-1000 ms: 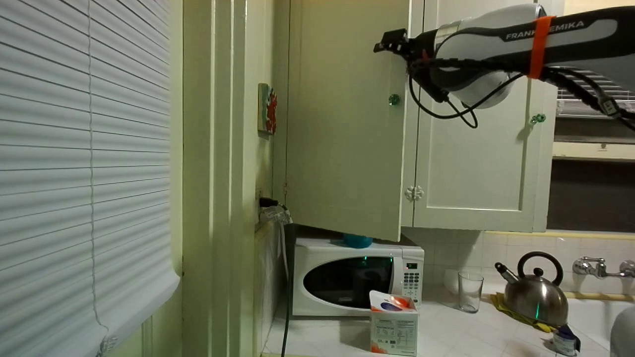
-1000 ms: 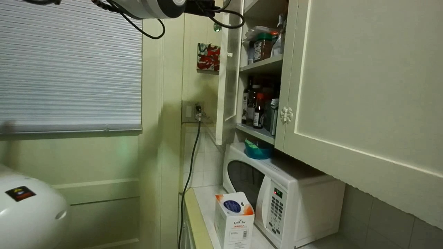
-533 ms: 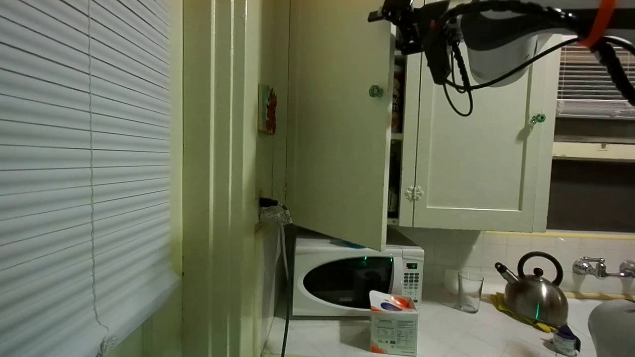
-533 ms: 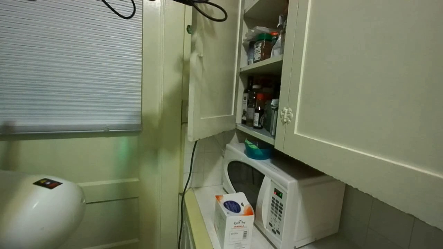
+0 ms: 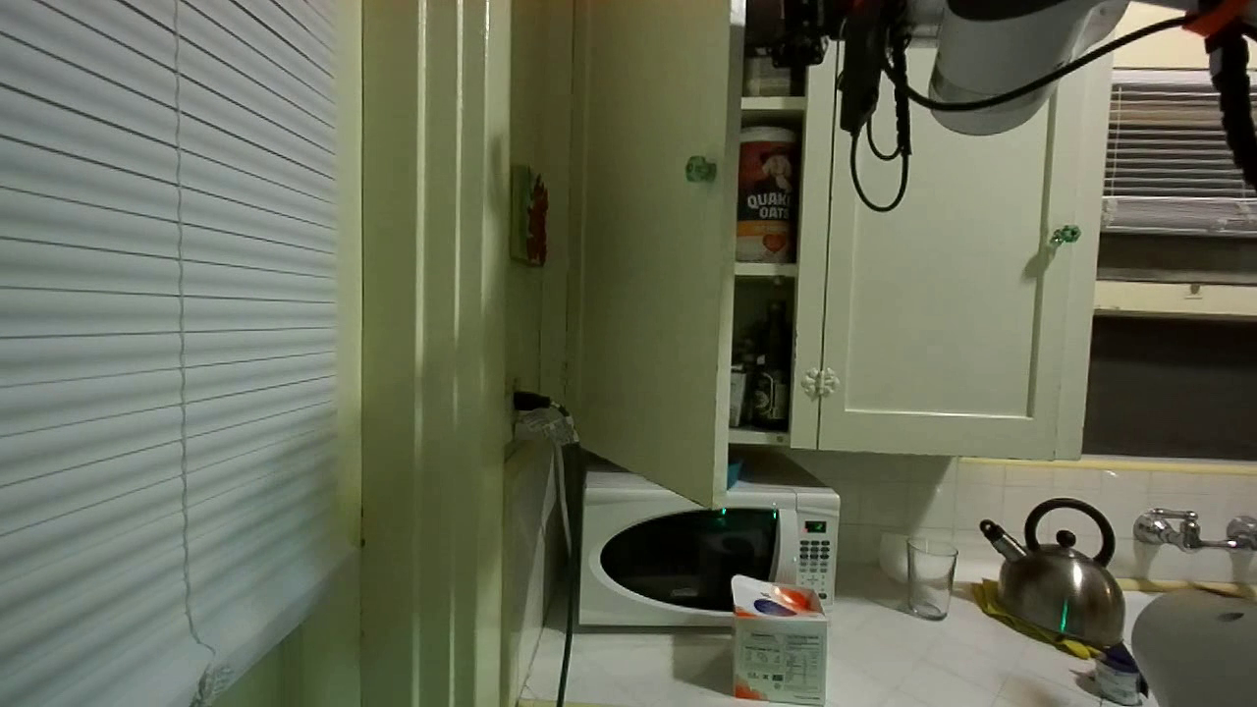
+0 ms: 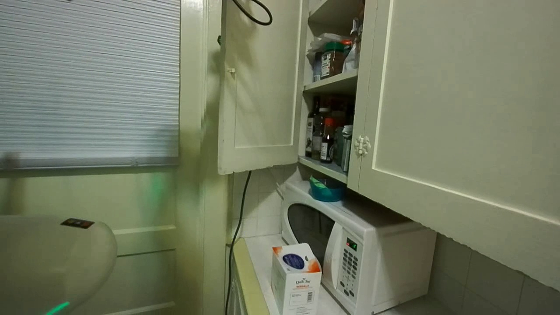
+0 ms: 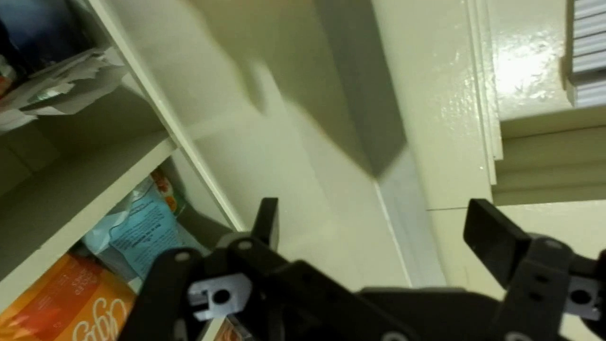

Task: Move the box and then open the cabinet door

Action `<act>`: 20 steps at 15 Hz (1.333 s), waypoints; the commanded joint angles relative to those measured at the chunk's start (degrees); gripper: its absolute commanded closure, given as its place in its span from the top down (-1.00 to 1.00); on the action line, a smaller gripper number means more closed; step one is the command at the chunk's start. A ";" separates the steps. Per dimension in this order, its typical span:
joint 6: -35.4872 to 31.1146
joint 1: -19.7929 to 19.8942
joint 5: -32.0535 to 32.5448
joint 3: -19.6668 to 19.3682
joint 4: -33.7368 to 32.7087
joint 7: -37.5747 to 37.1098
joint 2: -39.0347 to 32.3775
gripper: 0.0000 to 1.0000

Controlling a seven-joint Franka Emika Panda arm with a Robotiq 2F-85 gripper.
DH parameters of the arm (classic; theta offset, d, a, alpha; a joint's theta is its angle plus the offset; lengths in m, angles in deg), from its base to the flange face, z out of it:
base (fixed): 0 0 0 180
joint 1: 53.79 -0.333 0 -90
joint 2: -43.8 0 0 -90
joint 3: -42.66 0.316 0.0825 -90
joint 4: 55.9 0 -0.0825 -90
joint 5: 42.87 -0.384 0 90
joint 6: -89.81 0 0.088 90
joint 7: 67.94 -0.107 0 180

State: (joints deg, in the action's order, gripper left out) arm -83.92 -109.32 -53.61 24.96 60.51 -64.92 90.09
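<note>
The cabinet door (image 5: 648,255) stands part open, swung out from the shelves, with its green knob (image 5: 700,169) on the outer face. Its inner face shows in an exterior view (image 6: 264,100). My gripper (image 7: 374,227) is open and empty; in the wrist view the door's free edge (image 7: 402,227) shows between the spread fingers. Whether a finger touches the door, I cannot tell. The gripper is partly cut off at the top of an exterior view (image 5: 800,44), beside the door's free edge. The box (image 5: 781,653) stands upright on the counter before the microwave, also seen in an exterior view (image 6: 297,284).
Shelves (image 6: 330,81) with jars, bottles and bags lie behind the door. The neighbouring door (image 5: 938,295) is shut. The microwave (image 5: 815,589), teal bowl (image 6: 327,192), glass (image 5: 931,579), kettle (image 5: 1065,589) and hanging cord (image 6: 238,227) are below. A picture (image 5: 530,216) hangs on the wall.
The cabinet door has swung wider open, showing more of the shelves. The gripper and arm have moved up, rising partly out of the exterior views. The box has not moved.
</note>
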 commanded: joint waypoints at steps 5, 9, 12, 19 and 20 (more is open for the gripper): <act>-9.75 -16.48 0.52 -6.08 -6.37 7.10 1.81 1.00; -14.26 -13.77 -0.21 -8.21 -7.31 2.22 -1.65 1.00; -15.39 -10.52 -1.96 -9.48 -7.42 -2.36 -4.77 1.00; -5.79 -2.77 -0.92 -8.32 -6.25 -3.44 -9.21 1.00; -3.67 -2.86 -1.06 -8.00 -6.26 -2.58 -9.30 1.00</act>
State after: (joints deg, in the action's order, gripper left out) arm -93.25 -113.35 -54.84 15.66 54.32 -68.96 81.00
